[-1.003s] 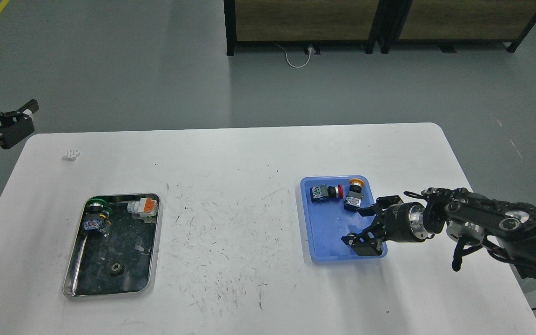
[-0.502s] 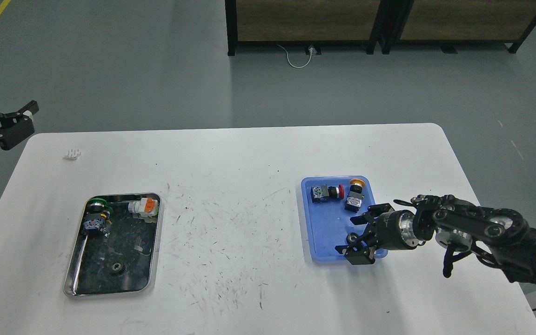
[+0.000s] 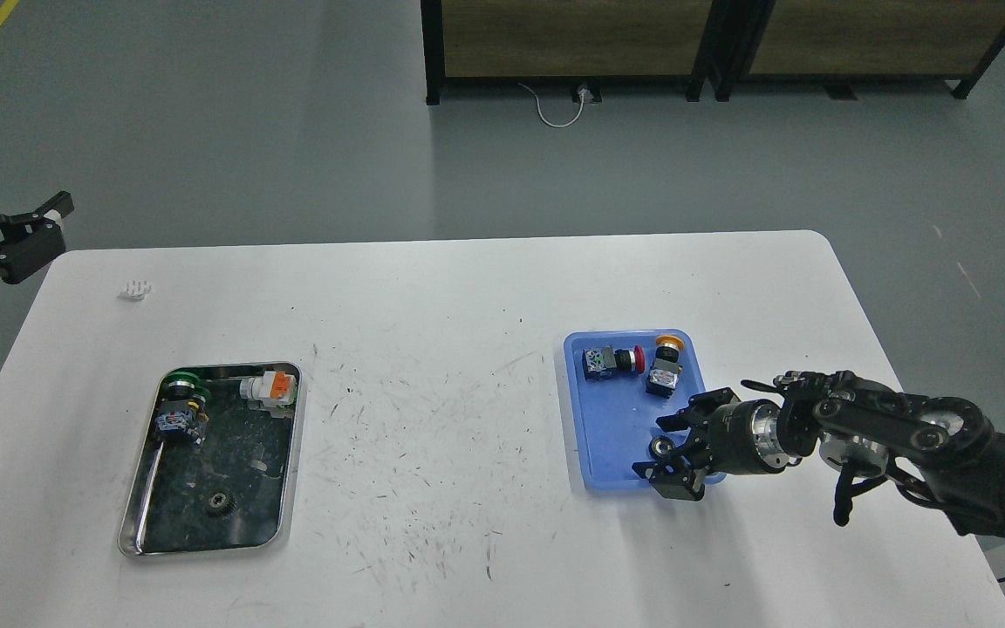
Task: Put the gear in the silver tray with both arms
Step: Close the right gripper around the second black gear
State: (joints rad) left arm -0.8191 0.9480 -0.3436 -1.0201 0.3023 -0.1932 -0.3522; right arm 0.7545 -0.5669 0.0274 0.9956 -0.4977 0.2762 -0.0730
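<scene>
The silver tray (image 3: 293, 453) lies at the table's left and holds a small dark gear (image 3: 220, 502), a green button switch (image 3: 178, 401) and an orange-and-white connector (image 3: 269, 388). A second small gear (image 3: 663, 447) lies in the near right corner of the blue tray (image 3: 607, 436). My right gripper (image 3: 670, 451) is open, low over that corner, with one finger on each side of this gear. My left gripper (image 3: 1, 207) is at the far left edge of the view, off the table's back left corner, open and empty.
The blue tray also holds a red button switch (image 3: 611, 360) and an orange-capped switch (image 3: 665, 366) at its far end. A small white piece (image 3: 134, 289) lies on the table near the back left corner. Dark cabinets (image 3: 572, 44) stand on the floor beyond.
My right gripper has moved down and left to the blue tray's near right corner, and its fingers have drawn closer around the gear. The left gripper has barely moved.
</scene>
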